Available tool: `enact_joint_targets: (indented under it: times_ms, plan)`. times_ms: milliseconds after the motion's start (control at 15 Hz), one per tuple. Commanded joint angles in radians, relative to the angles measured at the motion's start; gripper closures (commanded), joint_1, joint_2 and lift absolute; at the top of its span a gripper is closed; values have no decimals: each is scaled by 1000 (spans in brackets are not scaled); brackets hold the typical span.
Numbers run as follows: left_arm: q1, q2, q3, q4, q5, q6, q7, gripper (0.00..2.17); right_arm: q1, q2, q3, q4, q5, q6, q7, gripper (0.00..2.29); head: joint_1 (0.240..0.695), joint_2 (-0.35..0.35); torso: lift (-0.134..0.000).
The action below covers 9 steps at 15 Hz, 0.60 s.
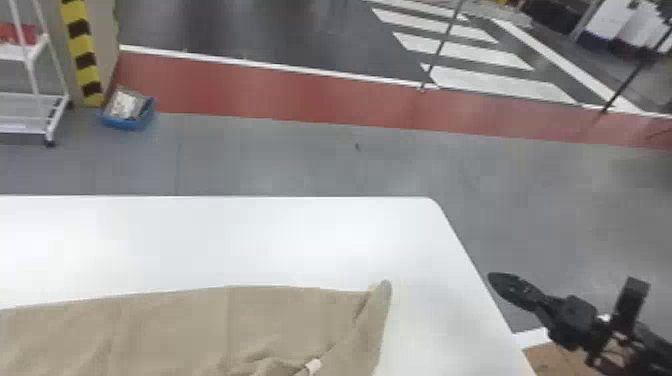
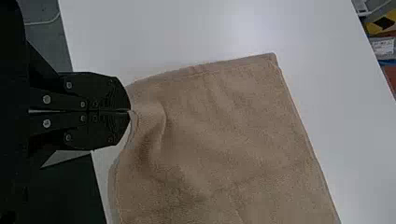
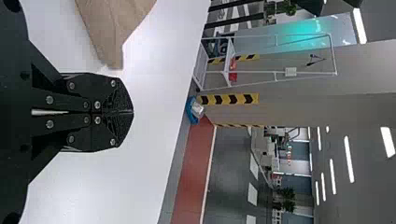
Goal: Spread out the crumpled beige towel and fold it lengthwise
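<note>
Towel [image 1: 165,330] lies on the table [image 1: 250,240], largely opened out but rumpled, its right end turned over in a slanting flap [image 1: 372,320] with a pale tag [image 1: 314,367] by the creases; left gripper [image 2: 129,111] has its fingers clenched on the towel's edge, a ridge running out from the pinch; that bite looks shallow, right at the tips, so a brisk pull could slip it free, and a sideways drag could bunch what now lies fairly flat; the gripped side sits close to the table's edge, so slack might droop over it; right gripper [image 3: 132,112] is closed on nothing, away from the towel; unless it opens before coming in, it may merely shove the flap along, and pressing too low it could pinch both layers at once; folding with that flap unturned would likely trap a doubled wedge, leaving the long sides mismatched; pulling from the left alone could skew the whole towel
</note>
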Motion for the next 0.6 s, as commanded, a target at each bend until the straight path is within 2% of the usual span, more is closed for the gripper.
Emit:
enact_joint_targets:
  times_ms: [0, 133, 267, 333, 400, 467, 533]
  plan:
    - [-72, 2, -40, -3, -44, 87, -14, 2088, -11, 3, 5, 0, 9, 14, 3, 1625, 695, -350, 0]
    - [-81, -1, -45, -3, -38, 88, -15, 2088, -11, 9, 10, 0, 14, 20, 3, 1625, 695, -350, 0]
    - [-92, 0, -49, 9, -34, 88, -14, 2088, -3, 25, 0, -37, 3, 122, 3, 1588, 695, -350, 0]
    - [-96, 0, -48, 19, -32, 87, -12, 2088, 20, 43, -13, -97, -3, 192, 3, 1217, 695, -350, 0]
    - [-99, 0, -46, 25, -32, 84, -11, 2088, 51, 78, -19, -168, -3, 229, 3, 748, 695, -350, 0]
    - [-101, 0, -45, 28, -30, 81, -11, 2088, 80, 115, -23, -224, -3, 226, 3, 414, 695, -350, 0]
    - [-106, 0, -45, 36, -29, 84, -12, 2088, 114, 166, -27, -290, -3, 198, 3, 134, 695, -350, 0]
